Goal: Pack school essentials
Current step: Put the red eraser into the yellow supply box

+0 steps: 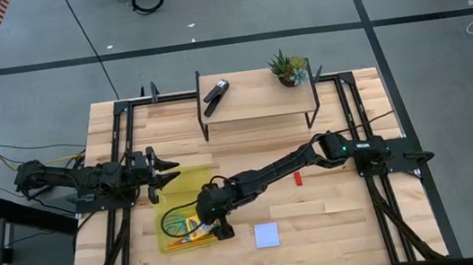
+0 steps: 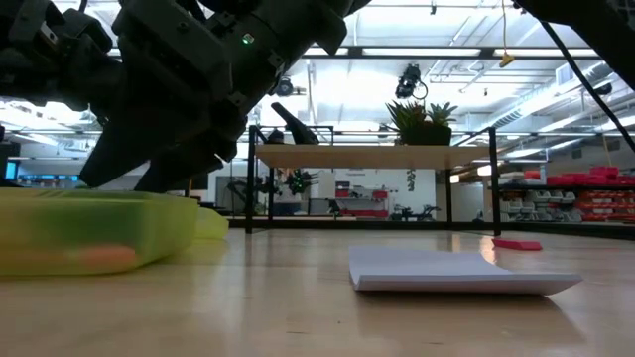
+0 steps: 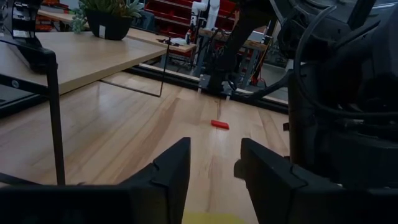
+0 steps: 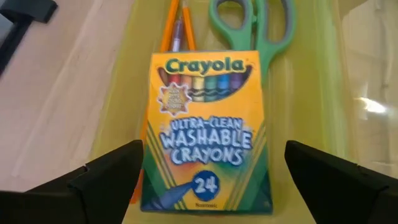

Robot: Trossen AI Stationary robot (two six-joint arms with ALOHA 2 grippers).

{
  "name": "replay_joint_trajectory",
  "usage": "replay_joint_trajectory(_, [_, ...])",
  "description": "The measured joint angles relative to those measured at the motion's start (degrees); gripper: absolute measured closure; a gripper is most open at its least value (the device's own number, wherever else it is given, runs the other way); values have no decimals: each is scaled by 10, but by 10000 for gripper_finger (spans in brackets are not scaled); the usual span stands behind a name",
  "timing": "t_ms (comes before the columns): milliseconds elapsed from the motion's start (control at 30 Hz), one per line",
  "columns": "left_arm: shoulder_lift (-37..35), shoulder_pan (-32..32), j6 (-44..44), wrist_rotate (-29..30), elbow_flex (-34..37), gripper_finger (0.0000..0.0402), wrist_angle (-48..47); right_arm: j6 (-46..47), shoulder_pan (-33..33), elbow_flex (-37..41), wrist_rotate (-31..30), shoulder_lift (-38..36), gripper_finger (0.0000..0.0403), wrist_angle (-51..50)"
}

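2 items are still out on the wooden table (image 1: 339, 228) for you: the pale blue square note pad (image 1: 266, 235) and the tiny red block (image 1: 297, 177), well apart from each other. The translucent yellow-green plastic bin (image 1: 170, 240) already holds the yellow-green cardboard crayon box (image 4: 205, 134), lying flat on the orange pencils (image 4: 169, 28) and just beside the green-handled scissors (image 4: 252, 18).

Your right gripper (image 4: 208, 186) hangs directly above that crayon box with its fingers spread wide and nothing between them. Your left gripper (image 3: 212, 171) waits at the bin's far edge, also parted and empty, looking across the table toward the red block.

I judge the note pad the natural next pick — it lies just beside the bin. It looks light but thin and flat against the wood, so a straight top-down pinch would likely slip off. Take it across 2 opposite edges, or nudge it so one side lifts, and grip gently, since loose sheets can bend or fan apart. The red block is small, low and probably stiff — close on its long sides, squarely centred, or it may squirt out.

Leave the black stapler (image 1: 215, 93) and small potted plant (image 1: 286, 67) on the raised wooden shelf (image 1: 255, 103).
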State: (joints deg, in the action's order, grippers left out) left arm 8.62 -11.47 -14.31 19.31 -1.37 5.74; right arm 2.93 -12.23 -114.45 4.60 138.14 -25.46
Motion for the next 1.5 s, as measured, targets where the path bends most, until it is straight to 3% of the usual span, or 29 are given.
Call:
replay_joint_trajectory(300, [0,0,0,0,0,255,2,-8,-2,-3,-34,-40,4,-48])
replay_joint_trajectory(667, [0,0,0,0,0,249,1,55,-7,-1,-150,-74,7,-259])
replay_joint_trajectory(900, [0,0,0,0,0,256,0,98,-14,42,-158,-80,29,-336])
replay_joint_trajectory(1200, [0,0,0,0,0,251,0,205,-18,238,-183,-206,49,-305])
replay_joint_trajectory(1500, [0,0,0,0,0,254,0,445,-13,486,-198,-385,50,-216])
